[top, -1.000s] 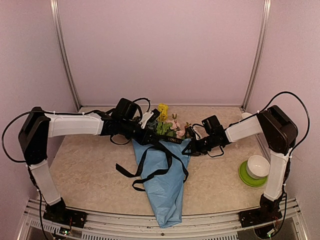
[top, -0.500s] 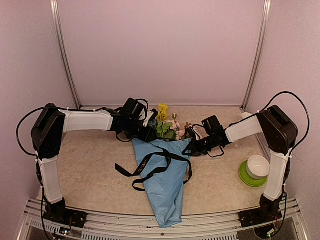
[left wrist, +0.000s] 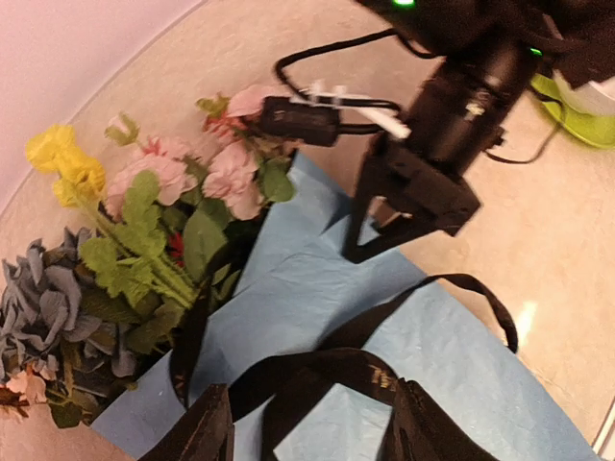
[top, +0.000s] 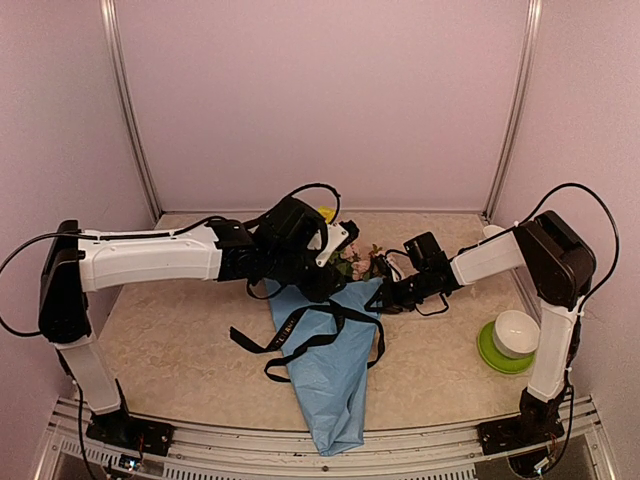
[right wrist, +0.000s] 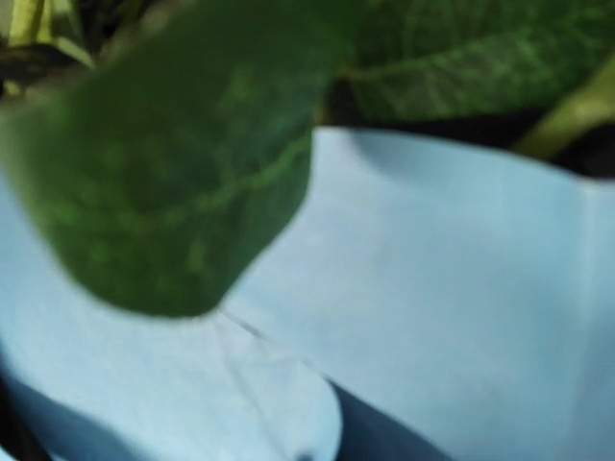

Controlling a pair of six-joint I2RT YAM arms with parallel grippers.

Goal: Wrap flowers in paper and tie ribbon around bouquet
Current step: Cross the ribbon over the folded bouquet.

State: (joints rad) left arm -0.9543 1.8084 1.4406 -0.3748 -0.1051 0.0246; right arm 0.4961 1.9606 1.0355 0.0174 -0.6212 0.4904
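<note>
Left gripper (left wrist: 309, 399): my fingers stand apart, clamped on nothing. The ribbon (left wrist: 332, 363) loops across just ahead of them, lying over the paper (left wrist: 317, 288). The paper's long axis runs from the flowers (left wrist: 154, 230), ahead, almost straight back towards me. My right gripper (left wrist: 363, 240), closed, sits further ahead at the paper's rim; what it grips I cannot tell. The right is nearer the ribbon.

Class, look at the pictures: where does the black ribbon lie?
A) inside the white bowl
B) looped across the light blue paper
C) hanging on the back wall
B: the ribbon runs in dark loops over the paper, close to the flowers.
</note>
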